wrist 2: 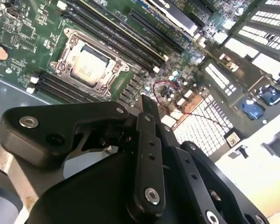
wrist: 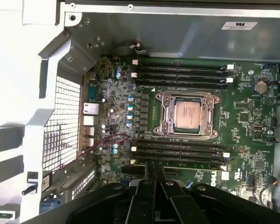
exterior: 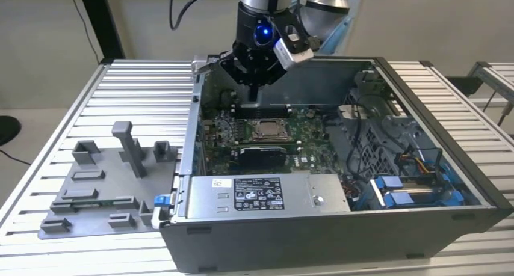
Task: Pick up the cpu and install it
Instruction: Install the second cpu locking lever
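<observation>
Looking from the exterior view first, my hand (exterior: 253,95) hangs above the far edge of the open computer case (exterior: 337,228), over the green motherboard (exterior: 305,138), with its fingers pressed together and nothing between them. The cpu (exterior: 268,130) lies already inside its socket frame (exterior: 268,123), well below my hand and not touching it. I judge that the risk here is small: the frame seems closed over the chip, so a bump from my fingertips could hardly shift the chip on the pins. The case stands on a surface (exterior: 136,95) of pale metal slats, with a grey fixture tray (exterior: 96,192) beside it at the exterior view's left. A plain wall is behind.

In the second wrist view, my black fingers (wrist 2: 149,116) are narrow and hold nothing. The cpu (wrist 2: 87,66) sits flat in the frame, next to the dark memory slots (wrist 2: 116,32). A thin red wire (wrist 2: 165,88) lies near and could catch.

In the first wrist view, the cpu (wrist: 188,114) looks square in the socket frame (wrist: 164,119), and the case wall stands close around.
</observation>
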